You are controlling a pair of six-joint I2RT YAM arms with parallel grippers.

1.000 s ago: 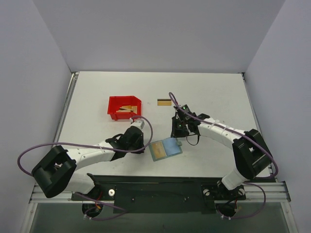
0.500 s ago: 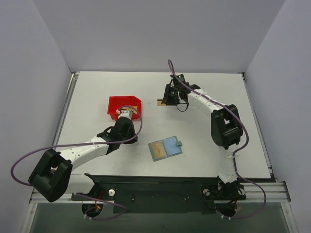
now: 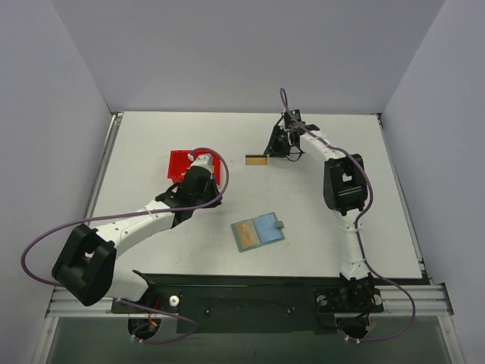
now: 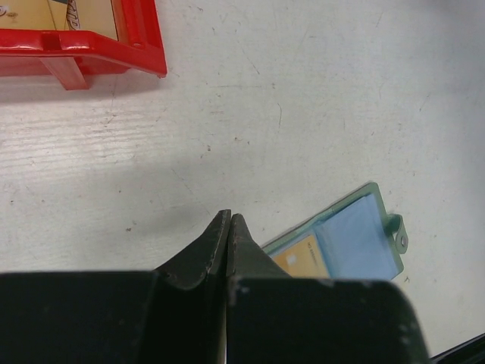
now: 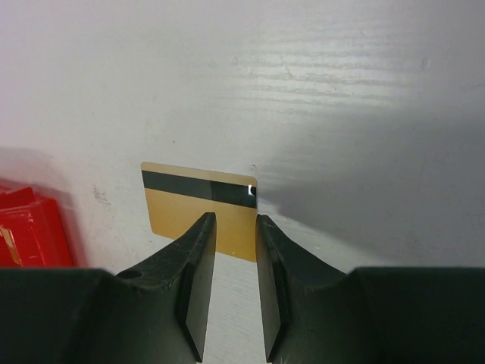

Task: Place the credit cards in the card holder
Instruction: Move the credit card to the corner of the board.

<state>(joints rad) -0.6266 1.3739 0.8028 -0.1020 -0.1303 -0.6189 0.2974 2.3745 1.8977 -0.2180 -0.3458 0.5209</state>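
Observation:
One of the credit cards, a gold card with a dark stripe (image 5: 198,206), lies flat near the back of the table (image 3: 255,159). My right gripper (image 5: 235,221) is just at its right end, open by a narrow gap with nothing between the fingers (image 3: 275,145). The card holder (image 3: 258,231) lies open in the middle of the table, light blue inside, with a gold card (image 4: 301,255) in its left pocket. My left gripper (image 4: 228,217) is shut and empty, held above the table between the card holder (image 4: 356,235) and the red bin (image 3: 198,164).
A red plastic bin (image 3: 179,162) sits at the left, partly under my left arm. More tan cards (image 4: 64,11) lie inside the bin (image 4: 91,47). Its corner also shows in the right wrist view (image 5: 30,231). White walls stand round the table.
My right arm has swung from beside the card holder out to the striped card at the back, and its jaws have parted slightly. My left arm has drawn back from the card holder toward the red bin.

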